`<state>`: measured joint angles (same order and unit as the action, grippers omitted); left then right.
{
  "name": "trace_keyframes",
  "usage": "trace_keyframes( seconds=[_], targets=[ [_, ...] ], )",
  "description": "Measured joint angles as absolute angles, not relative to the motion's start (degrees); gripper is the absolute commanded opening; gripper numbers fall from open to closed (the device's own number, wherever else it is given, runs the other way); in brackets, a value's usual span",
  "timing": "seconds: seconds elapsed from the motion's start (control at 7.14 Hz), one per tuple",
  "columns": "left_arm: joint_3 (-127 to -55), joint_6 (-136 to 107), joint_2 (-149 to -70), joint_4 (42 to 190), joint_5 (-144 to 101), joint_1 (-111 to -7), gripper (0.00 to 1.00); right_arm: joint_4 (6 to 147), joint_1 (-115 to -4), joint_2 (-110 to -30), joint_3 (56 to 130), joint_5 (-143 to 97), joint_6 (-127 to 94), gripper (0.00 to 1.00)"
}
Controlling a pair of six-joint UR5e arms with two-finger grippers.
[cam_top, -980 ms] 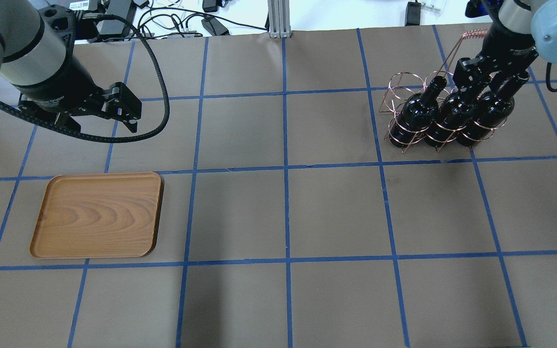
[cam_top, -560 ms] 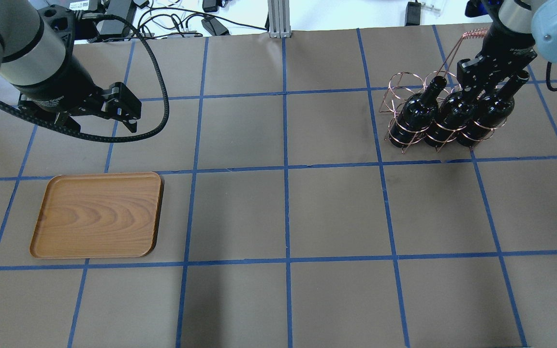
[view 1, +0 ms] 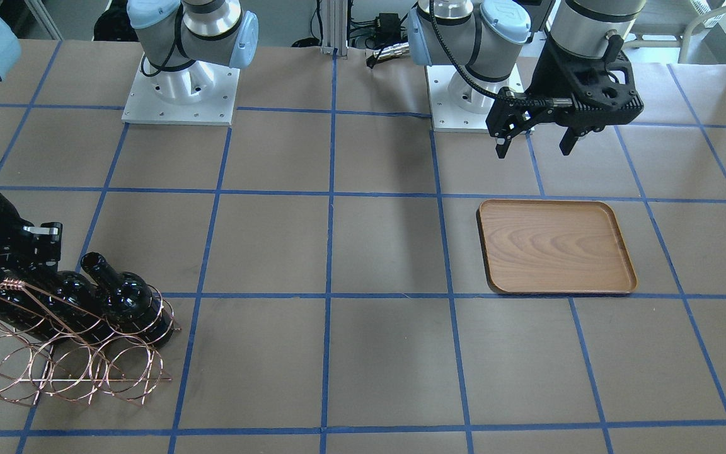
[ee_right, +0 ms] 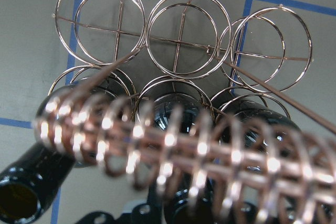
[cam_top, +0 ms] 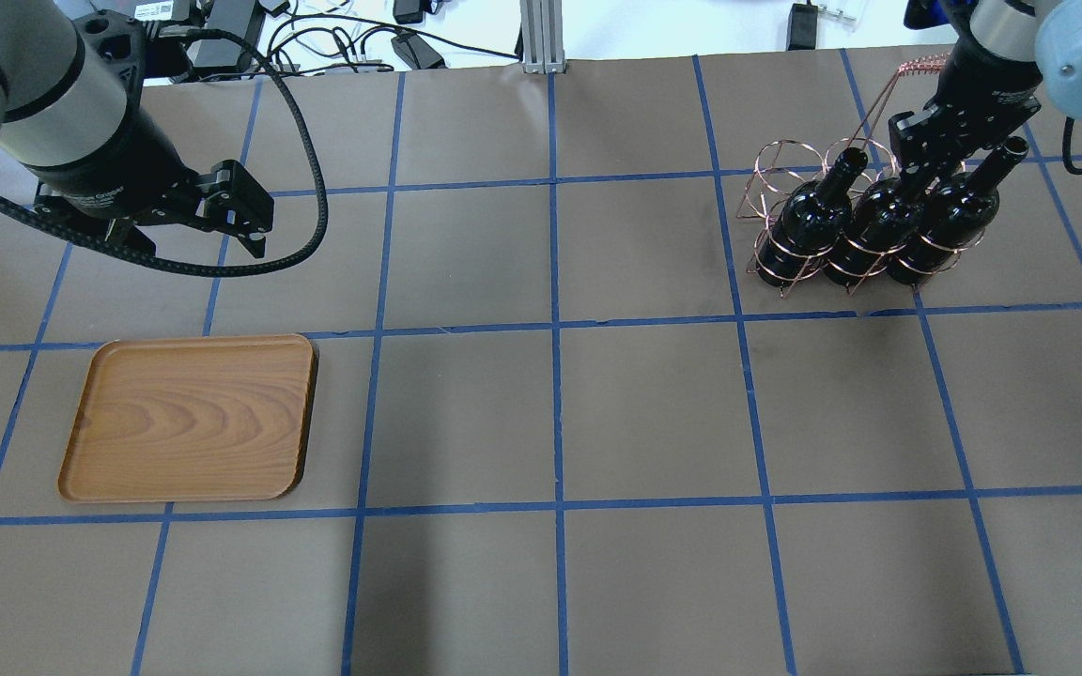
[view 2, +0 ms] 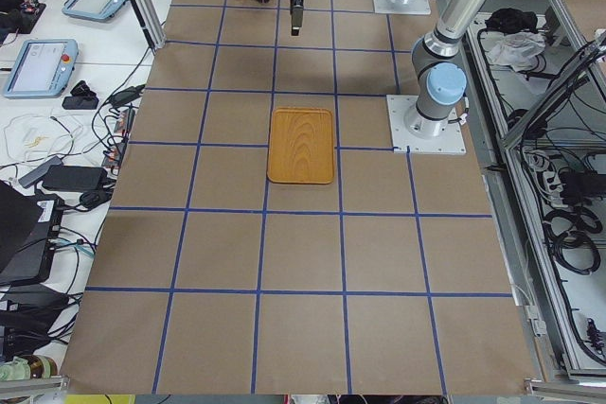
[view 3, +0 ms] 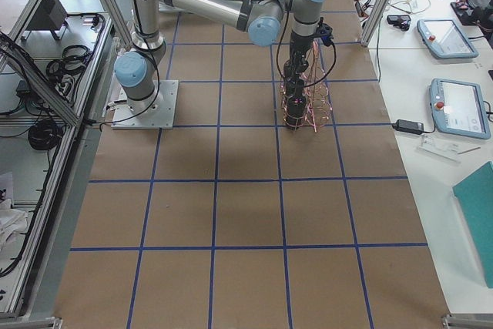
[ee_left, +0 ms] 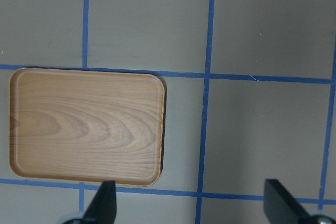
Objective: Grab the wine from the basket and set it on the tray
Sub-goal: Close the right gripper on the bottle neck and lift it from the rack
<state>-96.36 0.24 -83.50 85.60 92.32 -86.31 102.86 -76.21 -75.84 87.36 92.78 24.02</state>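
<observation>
**Overhead exterior: wine stands in the basket, right tool at its neck**

At the upper left of the frame, the left tool (view 1: 534, 150) hangs above the bench (cam_top: 550, 413). Its fingers are spread wide and hold nothing. At the lower left, the wooden tray (cam_top: 189, 418) lies flat.

At the upper right, the copper-wire basket (cam_top: 779, 161) carries three dark bottles in the row of rings lower in the frame. These are a left bottle (cam_top: 809, 221), the wine (cam_top: 879, 221) in the middle, and a right bottle (cam_top: 959, 211).

The right tool (cam_top: 917, 169) sits over the wine's neck and hides it. I cannot tell whether its fingers pinch the neck or stand apart.
</observation>
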Motion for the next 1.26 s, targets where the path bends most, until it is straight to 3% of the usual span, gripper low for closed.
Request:
trace_keyframes(
  seconds=[0.14, 0.7, 1.26],
  targets=[
    [-96.35, 0.22, -83.52, 85.61, 92.3, -86.31, 1.0, 102.76, -76.25, -76.03, 87.04, 92.68, 24.01, 0.03],
    [-96.83, 0.25, -83.66, 85.61, 92.29, -86.31, 1.0, 99.3, -76.5, -77.4, 83.52, 92.11, 23.85, 0.0],
    [-97.03, 0.26, -83.67, 85.53, 92.18, -86.33, 1.0, 82.04, -76.84, -85.71, 74.23, 92.36, 21.69, 0.0]
  ],
)
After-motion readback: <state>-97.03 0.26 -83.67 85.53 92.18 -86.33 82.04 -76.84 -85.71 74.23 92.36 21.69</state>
